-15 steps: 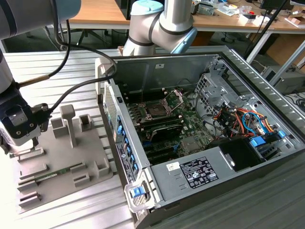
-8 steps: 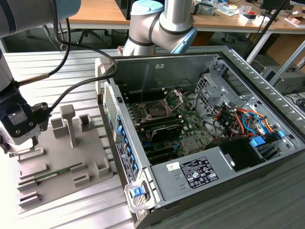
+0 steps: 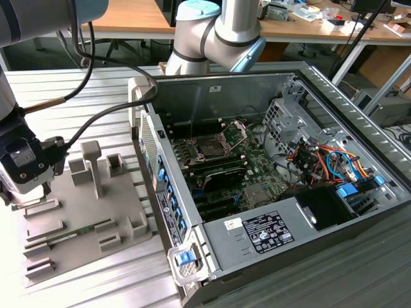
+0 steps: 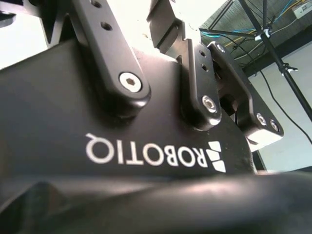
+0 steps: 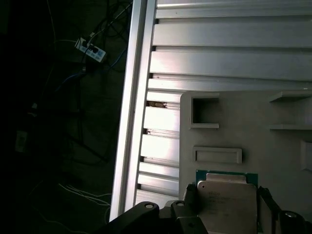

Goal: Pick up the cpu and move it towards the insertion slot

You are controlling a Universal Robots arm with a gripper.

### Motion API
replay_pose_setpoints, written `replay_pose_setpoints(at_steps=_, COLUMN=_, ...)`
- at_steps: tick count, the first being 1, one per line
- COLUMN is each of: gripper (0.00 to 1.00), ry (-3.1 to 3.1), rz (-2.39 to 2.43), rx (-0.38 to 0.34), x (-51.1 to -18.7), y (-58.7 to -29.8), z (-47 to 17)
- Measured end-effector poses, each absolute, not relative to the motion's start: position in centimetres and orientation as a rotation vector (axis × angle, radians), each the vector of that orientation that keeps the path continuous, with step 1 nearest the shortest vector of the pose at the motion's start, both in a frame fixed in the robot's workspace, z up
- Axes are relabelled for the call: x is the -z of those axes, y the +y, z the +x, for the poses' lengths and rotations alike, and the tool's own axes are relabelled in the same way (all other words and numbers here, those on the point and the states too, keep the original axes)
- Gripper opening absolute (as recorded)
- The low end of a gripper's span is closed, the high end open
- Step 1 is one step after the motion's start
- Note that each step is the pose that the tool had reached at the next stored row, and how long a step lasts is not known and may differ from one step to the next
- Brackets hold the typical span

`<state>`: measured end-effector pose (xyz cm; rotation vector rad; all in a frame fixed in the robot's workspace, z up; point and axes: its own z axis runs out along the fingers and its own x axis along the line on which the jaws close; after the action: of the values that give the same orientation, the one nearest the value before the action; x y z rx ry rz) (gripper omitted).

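Cpu (image 5: 226, 204): flat silvery square with a green edge, in the first wrist view; it sits between the gripper's fingers (image 5: 191, 196), over the grey tray (image 3: 83, 212).
Gripper (image 5: 228, 192): narrowed onto the cpu, one finger against each of two opposite edges; judged a firm hold.
Tray: at the exterior view's left, just beside the open case (image 3: 302, 96).
Slot (image 3: 212, 146): dark square in the green motherboard inside the case, with its load plate (image 3: 239, 130) raised.
Bearing: the slot lies toward the exterior view's right of the gripper, well apart, with the case's side wall between them.
Axis: the cpu is square, so it has no long axis.
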<state>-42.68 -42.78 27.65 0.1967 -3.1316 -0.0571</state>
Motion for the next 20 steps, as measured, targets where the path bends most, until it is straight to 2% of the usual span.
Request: replay_pose_setpoints(at_steps=20, gripper=0.55, ry=-3.132, rz=0.197, rx=0.057, x=-28.33, y=-42.78, z=-42.68)
